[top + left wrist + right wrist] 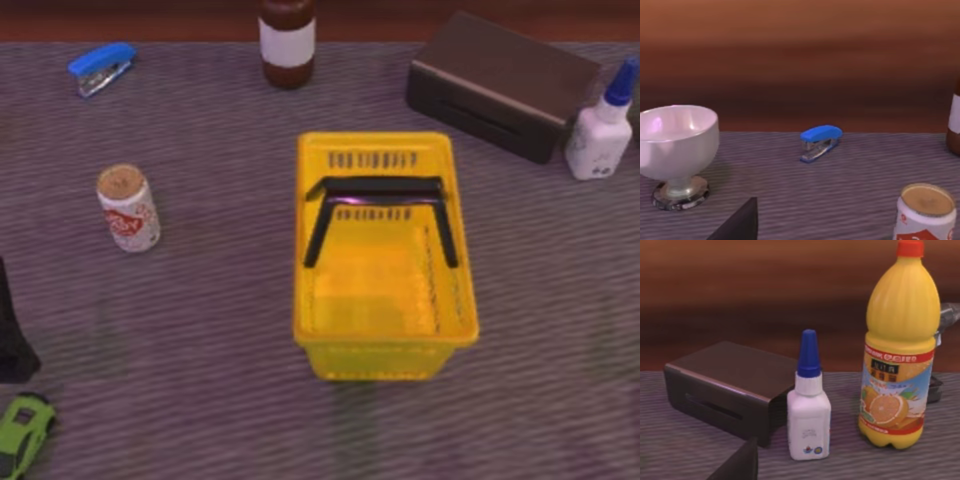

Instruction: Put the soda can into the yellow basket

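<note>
Though writing's unreadable, soda can (128,209) shows red markings.

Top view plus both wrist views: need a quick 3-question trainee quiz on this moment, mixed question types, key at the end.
1. True or false: the soda can already sits inside the yellow basket.
2. Multiple choice: in the top view, what lies at the table's far left, beyond the soda can? A) blue stapler B) glue bottle C) dark box
3. Fill in: in the right wrist view, the glue bottle stands between the dark box and the ____ bottle.

Key
1. False: the can stands upright on the cloth, left of the basket, apart from it.
2. A
3. Orange juice. An end effector shows in every view.
</note>
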### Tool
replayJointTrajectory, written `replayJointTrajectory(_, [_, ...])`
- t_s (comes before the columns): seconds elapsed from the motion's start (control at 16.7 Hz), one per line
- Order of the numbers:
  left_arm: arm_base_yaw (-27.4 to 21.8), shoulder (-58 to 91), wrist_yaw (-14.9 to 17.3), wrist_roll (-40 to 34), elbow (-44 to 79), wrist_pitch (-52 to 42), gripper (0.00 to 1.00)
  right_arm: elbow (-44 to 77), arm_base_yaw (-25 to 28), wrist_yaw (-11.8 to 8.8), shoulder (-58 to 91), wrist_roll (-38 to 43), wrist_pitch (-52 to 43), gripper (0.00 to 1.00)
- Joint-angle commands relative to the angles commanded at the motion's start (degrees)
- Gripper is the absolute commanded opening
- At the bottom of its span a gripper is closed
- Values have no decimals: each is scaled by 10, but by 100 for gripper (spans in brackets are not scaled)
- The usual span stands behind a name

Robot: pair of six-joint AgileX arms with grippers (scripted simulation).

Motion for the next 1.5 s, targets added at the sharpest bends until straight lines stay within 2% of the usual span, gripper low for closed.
replayJointTrajectory(0.3, [-5, 35, 2, 12, 35, -24, 100, 0, 0, 0, 0, 0, 0, 100])
replayJointTrajectory(0.54, [-18, 168, 3, 56, 162, -108, 100, 0, 0, 0, 0, 0, 0, 100])
replayJointTrajectory(1.5, [-85, 1110, 1, 323, 954, -622, 100, 0, 0, 0, 0, 0, 0, 100])
